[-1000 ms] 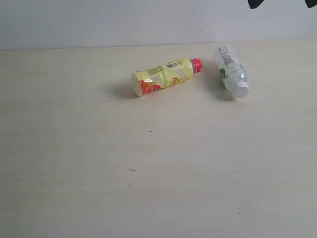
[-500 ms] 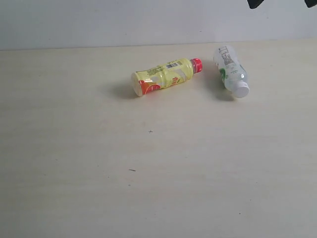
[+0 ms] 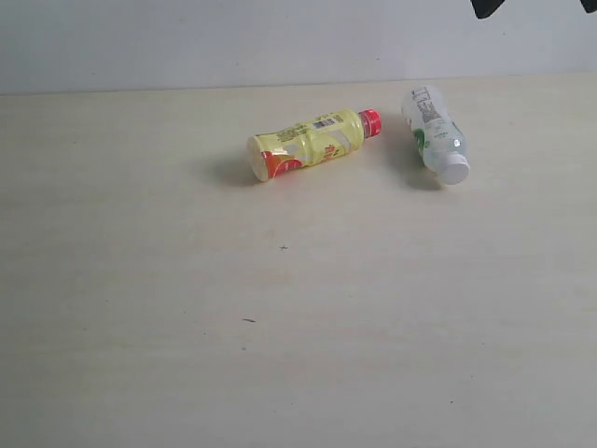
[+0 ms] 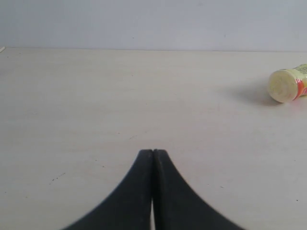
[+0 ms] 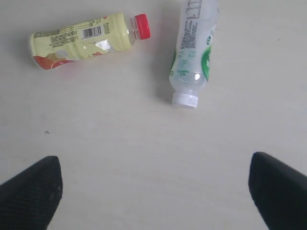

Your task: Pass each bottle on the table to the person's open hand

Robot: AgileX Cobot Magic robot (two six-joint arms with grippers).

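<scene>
Two bottles lie on their sides on the pale table (image 3: 187,308). The yellow bottle (image 3: 310,142) with a red cap lies at the back middle, and a clear white-labelled bottle (image 3: 434,133) with a white cap lies to its right. My right gripper (image 5: 154,184) hangs high above both, wide open and empty; only its black fingertips (image 3: 485,7) show at the exterior view's top edge. The yellow bottle (image 5: 81,39) and the clear bottle (image 5: 193,52) lie below it. My left gripper (image 4: 153,154) is shut and empty, low over the table, far from the yellow bottle's base (image 4: 285,85). No hand or other bottle is in view.
A pale grey wall (image 3: 233,42) runs along the table's far edge. A few tiny dark specks (image 3: 283,247) mark the wood in front of the bottles.
The right gripper's fingertips at the top edge shifted slightly to the right. The bottles have not moved.
</scene>
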